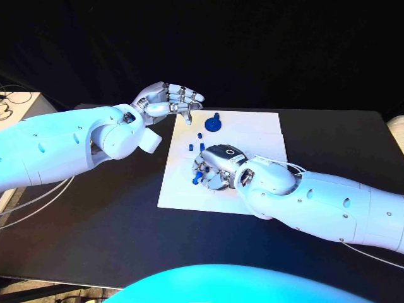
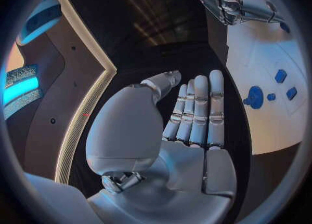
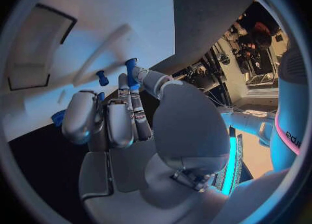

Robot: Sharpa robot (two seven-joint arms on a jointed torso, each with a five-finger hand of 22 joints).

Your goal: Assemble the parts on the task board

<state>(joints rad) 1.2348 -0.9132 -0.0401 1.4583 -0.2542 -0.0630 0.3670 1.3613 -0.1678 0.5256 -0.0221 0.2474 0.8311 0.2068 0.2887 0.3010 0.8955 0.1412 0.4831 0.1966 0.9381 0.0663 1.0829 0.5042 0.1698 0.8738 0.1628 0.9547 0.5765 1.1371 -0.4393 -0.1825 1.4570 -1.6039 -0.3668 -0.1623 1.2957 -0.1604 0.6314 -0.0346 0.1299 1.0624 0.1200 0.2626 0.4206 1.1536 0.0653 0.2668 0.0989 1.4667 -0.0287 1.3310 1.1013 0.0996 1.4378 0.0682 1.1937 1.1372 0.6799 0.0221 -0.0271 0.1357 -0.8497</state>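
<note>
Right hand (image 1: 218, 169) over task board (image 1: 257, 136), blue part (image 3: 131, 70) between fingers.

Parts (image 1: 200, 141) on task board (image 1: 257, 132)

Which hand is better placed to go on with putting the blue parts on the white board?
The right hand. It is low over the white board and pinches a small blue part at its fingertips. The left hand hovers at the board's far corner, fingers apart and holding nothing.
</note>
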